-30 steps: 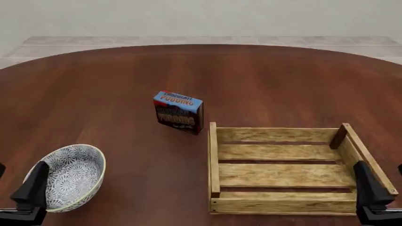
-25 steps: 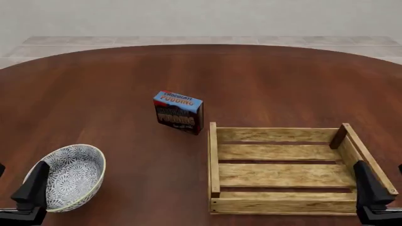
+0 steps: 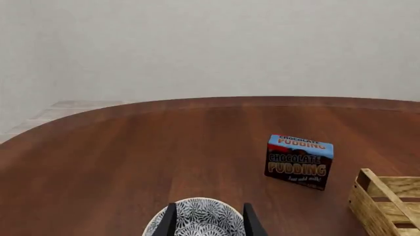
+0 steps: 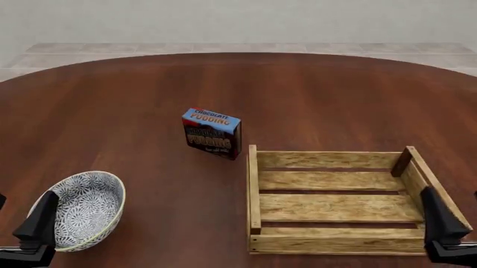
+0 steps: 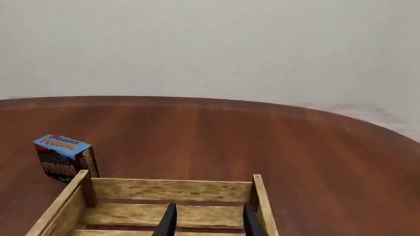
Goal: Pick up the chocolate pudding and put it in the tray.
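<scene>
Round dark-wood counter [image 4: 313, 95], glossy grain, before a plain pale wall. Chocolate pudding [image 4: 212, 133], small rectangular carton, upright near counter centre, just beyond the tray's far-left corner, untouched. Tray [image 4: 257, 190], shallow slatted light-wood crate, toward near-right edge. Patterned round bowl [image 4: 84, 209] at near-left edge. Left jaws [image 3: 208, 222] and right jaws [image 5: 206, 222] parted, gripping nothing.

round wooden table [image 4: 111, 95], pudding [image 4: 212, 133], tray [image 4: 254, 190], bowl [image 4: 86, 207]
</scene>
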